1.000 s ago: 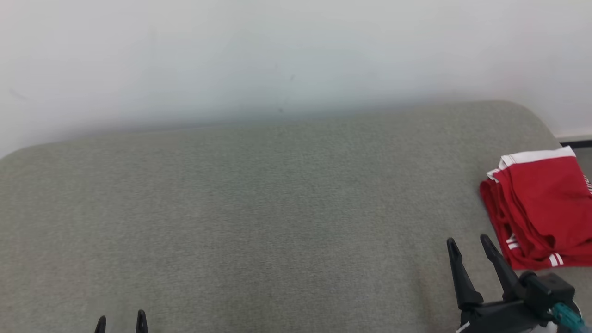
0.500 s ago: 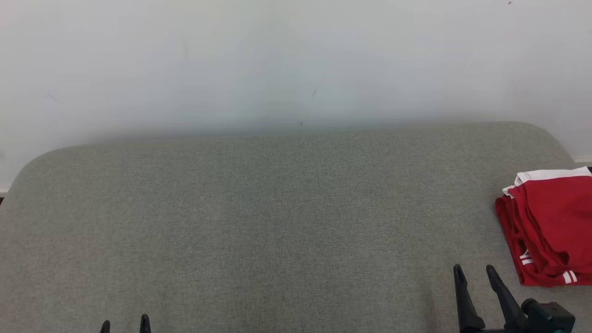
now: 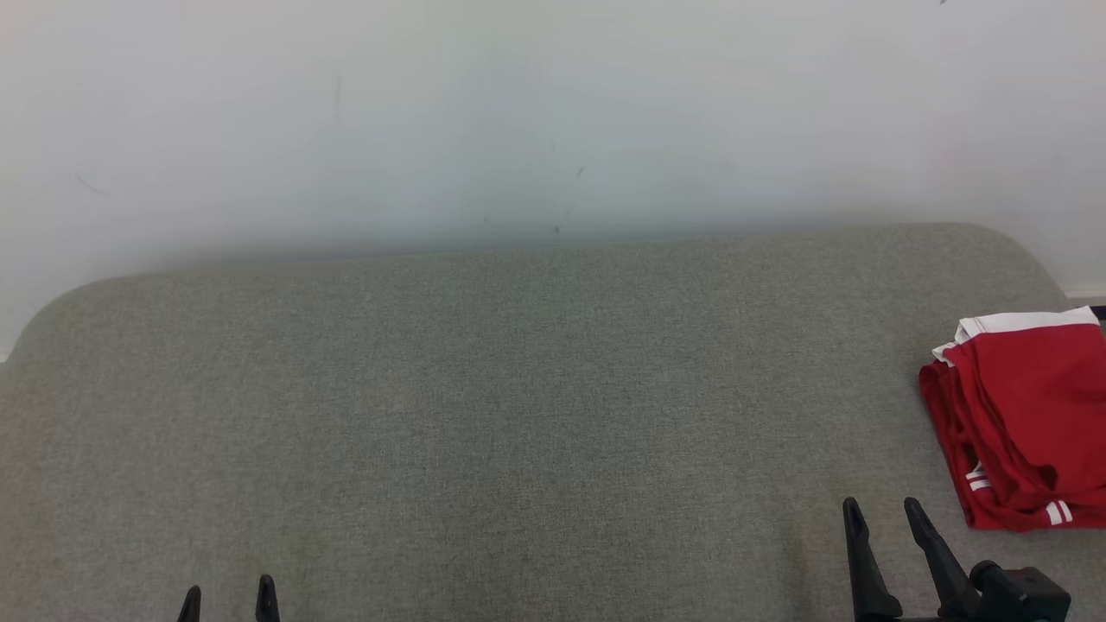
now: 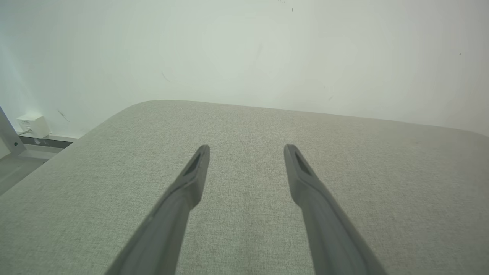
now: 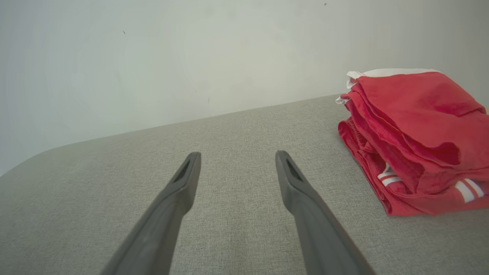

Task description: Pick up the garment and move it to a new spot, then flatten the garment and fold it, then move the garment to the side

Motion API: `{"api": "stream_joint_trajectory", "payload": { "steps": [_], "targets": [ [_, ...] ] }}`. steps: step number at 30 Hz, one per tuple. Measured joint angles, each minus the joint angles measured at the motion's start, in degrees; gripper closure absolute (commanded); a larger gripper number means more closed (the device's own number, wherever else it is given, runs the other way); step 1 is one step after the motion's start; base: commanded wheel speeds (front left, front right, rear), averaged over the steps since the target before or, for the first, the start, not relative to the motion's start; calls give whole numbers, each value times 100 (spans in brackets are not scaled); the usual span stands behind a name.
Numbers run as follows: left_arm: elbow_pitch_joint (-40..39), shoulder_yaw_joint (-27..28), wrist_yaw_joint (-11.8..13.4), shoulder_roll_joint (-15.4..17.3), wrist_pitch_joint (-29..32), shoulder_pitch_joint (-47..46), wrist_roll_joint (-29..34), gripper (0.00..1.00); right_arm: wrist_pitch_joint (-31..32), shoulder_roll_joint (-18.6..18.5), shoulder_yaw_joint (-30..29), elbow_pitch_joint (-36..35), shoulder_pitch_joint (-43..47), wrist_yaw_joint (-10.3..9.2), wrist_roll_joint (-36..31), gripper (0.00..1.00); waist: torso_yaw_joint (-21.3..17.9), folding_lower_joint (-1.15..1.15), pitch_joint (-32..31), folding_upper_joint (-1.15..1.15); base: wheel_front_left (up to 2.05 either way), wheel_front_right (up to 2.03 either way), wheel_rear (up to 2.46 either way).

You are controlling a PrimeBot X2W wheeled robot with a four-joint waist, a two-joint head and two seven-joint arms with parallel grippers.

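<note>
Spanning the head view, a grey-green woven upholstered surface [image 3: 518, 389] with rounded far corners meets a plain pale wall [image 3: 518, 104] at 12 o'clock. The wall carries a few faint dark scuffs. In the left wrist view, at 9 o'clock, a small white box [image 4: 33, 125] sits at the foot of the wall above a dark skirting strip [image 4: 46, 142], beside a slanted grey metal strut [image 4: 7, 133].

Counted items: one garment [image 3: 1028, 415], red with a white band and paired white stripes. It lies folded in a stack at 3 o'clock on the surface, cut by the frame edge. There are two grippers, each with two dark fingers. The left gripper [image 3: 226, 589] shows its tips at 7 o'clock and the right gripper [image 3: 881, 505] stands at 5 o'clock.

Both pairs of fingers are spread, with bare fabric visible between them, and grip nothing. The right gripper stands near the garment's near corner, at its 8 o'clock side, apart from it. The left gripper is well apart from the garment.
</note>
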Motion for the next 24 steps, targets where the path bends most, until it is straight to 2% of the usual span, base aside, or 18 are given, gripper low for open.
{"api": "stream_joint_trajectory", "payload": {
  "steps": [24],
  "targets": [
    [566,-51,-147,0,0,-552,4,0,155,-77,81,-14,-102,0,2,0,82,1,-145,0,0,0,0]
  ]
}}
